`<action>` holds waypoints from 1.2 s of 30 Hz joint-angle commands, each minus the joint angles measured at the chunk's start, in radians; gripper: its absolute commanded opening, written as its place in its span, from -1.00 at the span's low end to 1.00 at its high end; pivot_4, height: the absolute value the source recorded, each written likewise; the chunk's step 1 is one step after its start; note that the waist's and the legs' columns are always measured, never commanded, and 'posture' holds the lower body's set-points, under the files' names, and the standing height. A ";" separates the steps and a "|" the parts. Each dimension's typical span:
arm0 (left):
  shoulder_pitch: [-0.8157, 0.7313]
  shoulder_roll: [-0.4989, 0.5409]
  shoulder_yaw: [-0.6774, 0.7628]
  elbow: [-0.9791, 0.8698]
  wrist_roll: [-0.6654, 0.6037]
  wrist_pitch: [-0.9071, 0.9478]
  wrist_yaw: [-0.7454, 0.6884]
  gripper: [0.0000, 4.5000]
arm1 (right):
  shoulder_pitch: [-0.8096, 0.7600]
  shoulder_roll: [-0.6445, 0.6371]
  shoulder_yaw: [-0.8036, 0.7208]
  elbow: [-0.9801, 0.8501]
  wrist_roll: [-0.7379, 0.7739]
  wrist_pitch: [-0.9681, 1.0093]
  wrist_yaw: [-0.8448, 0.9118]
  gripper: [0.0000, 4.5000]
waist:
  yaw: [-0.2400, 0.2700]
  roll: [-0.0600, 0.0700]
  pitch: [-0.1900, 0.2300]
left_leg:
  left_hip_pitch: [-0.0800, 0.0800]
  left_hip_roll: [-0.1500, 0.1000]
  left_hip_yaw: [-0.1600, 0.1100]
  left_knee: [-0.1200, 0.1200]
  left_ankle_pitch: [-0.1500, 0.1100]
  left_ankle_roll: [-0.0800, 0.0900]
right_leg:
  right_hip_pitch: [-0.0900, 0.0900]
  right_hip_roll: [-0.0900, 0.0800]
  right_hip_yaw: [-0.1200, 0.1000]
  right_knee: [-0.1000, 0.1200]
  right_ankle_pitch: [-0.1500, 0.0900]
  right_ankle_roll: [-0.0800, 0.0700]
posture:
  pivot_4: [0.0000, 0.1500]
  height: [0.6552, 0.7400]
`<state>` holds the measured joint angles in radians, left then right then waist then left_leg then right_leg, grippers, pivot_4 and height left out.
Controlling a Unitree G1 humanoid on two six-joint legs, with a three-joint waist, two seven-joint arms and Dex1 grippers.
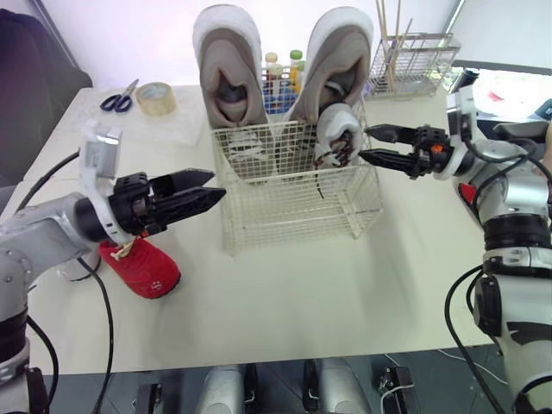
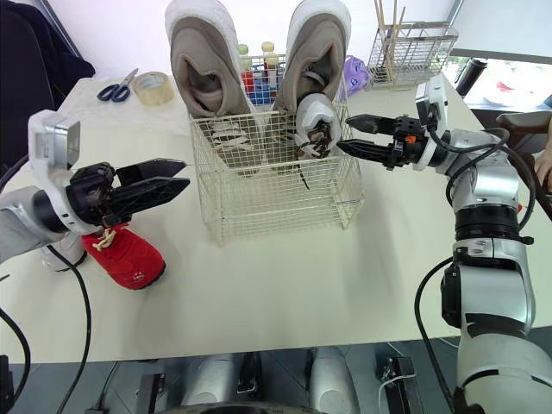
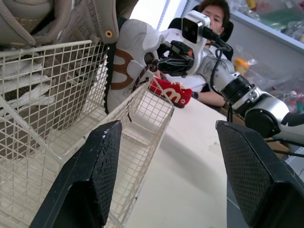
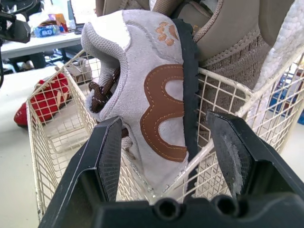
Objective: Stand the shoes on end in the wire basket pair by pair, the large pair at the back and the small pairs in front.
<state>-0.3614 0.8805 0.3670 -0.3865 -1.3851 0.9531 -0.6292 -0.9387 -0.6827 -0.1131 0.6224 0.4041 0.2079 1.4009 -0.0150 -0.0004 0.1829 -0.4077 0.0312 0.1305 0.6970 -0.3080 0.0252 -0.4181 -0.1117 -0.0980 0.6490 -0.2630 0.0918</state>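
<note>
Right gripper (image 1: 369,144) has its two fingers wide apart and holds nothing. It sits just beside the small grey shoe (image 1: 336,134). The right wrist view shows one finger on each side of the shoe, with a gap on both sides.

That shoe stands on end in the front right corner of the wire basket (image 1: 293,220). Its long way runs up and down, and its top end pokes over the rim. Its black sole faces the big pair (image 1: 228,73) at the back, and its brown laces face the front.

I think it is light, with soft sides and a stiffer sole, so a pinch across the sides near the sole should hold it. The loose laces could snag on the wire.

Left gripper (image 1: 216,185) is open and empty too, near a red shoe (image 1: 142,269) lying on the table (image 1: 285,310).
</note>
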 commanded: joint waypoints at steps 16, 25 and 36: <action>0.046 0.035 0.060 -0.031 0.014 0.002 0.002 0.45 | 0.115 -0.171 -0.071 -0.192 -0.018 0.021 -0.098 0.34 | 0.001 0.000 0.000 | 0.000 0.000 0.000 0.000 0.000 0.000 | 0.000 0.000 0.000 0.000 0.000 0.000 | 1.00 1.00; 0.130 0.157 0.287 0.161 0.018 0.054 0.053 0.98 | -0.038 -0.288 -0.202 -0.395 0.207 0.376 -0.191 1.00 | -0.006 0.002 0.001 | 0.000 0.000 0.001 -0.001 0.000 0.000 | -0.002 -0.001 0.001 0.000 0.000 0.000 | 1.00 1.00; 0.380 0.372 0.622 0.613 0.492 -0.066 -0.066 0.98 | -0.091 -0.189 -0.025 -0.856 0.582 0.794 -0.171 1.00 | -0.001 -0.009 -0.002 | 0.000 -0.002 0.006 -0.012 0.001 -0.002 | -0.009 -0.003 0.002 -0.002 -0.001 -0.001 | 1.00 1.00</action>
<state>0.0054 1.2262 0.9347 0.1852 -0.9449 0.9162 -0.6178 -1.0056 -0.8629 -0.1186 -0.1913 0.9489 1.0012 1.2106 -0.0159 -0.0090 0.1810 -0.4085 0.0276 0.1376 0.6855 -0.3072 0.0239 -0.4278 -0.1171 -0.0960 0.6472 -0.2635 0.0910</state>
